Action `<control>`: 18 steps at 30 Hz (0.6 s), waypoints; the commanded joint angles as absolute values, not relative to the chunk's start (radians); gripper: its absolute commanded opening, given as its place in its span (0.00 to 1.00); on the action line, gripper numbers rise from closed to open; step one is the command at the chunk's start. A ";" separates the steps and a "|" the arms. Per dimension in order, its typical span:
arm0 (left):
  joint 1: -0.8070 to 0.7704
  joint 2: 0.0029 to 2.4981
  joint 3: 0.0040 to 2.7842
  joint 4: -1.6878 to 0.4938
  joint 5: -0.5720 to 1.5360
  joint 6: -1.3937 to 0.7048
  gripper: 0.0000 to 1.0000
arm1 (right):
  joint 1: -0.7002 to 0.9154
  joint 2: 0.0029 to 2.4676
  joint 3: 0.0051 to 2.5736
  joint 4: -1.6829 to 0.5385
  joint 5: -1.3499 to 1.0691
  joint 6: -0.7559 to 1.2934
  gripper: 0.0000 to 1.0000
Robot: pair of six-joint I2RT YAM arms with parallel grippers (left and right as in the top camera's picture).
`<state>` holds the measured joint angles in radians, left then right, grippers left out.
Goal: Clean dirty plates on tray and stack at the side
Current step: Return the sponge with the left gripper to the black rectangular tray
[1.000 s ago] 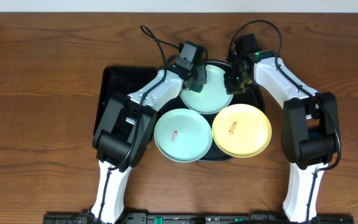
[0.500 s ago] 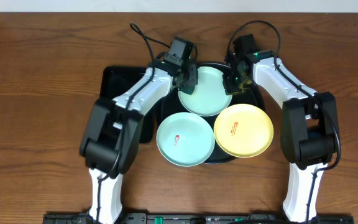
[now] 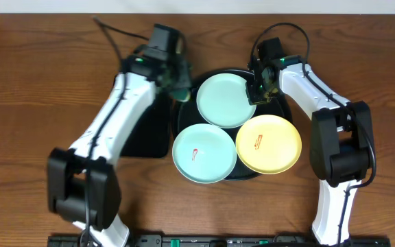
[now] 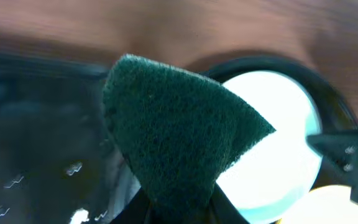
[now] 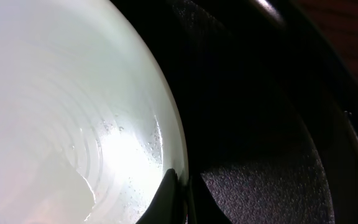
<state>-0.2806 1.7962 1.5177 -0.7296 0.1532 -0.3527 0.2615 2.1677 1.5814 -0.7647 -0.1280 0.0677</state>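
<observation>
Three plates sit on the round black tray [image 3: 280, 110]. The far mint-blue plate [image 3: 226, 100] looks clean; it also shows in the right wrist view [image 5: 61, 112] and the left wrist view [image 4: 278, 137]. The near mint-blue plate [image 3: 204, 152] and the yellow plate [image 3: 268, 143] each carry a red-orange smear. My right gripper [image 3: 258, 90] is shut on the far plate's right rim [image 5: 178, 180]. My left gripper [image 3: 178, 84] is shut on a dark green scouring pad [image 4: 173, 130], held left of the tray.
A rectangular black tray [image 3: 139, 116] lies left of the round tray, under my left arm. Bare wooden table [image 3: 33, 103] lies to the left and right.
My left gripper has drawn the green pad off the far mint-blue plate and swung left, off the round tray. The right gripper and the plates have stayed put.
</observation>
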 commanded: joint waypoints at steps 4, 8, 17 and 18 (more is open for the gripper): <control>-0.166 1.794 1.468 -0.850 0.142 -0.305 0.08 | 0.272 2.187 1.550 -0.742 -0.113 0.055 0.01; -0.134 1.795 1.394 -0.822 0.138 -0.281 0.09 | 0.272 2.187 1.550 -0.744 -0.113 0.055 0.01; -0.123 1.796 1.214 -0.656 0.078 -0.281 0.09 | 0.275 2.187 1.550 -0.749 -0.113 0.065 0.01; -0.123 1.796 1.199 -0.638 0.078 -0.281 0.09 | 0.275 2.187 1.550 -0.747 -0.113 0.076 0.01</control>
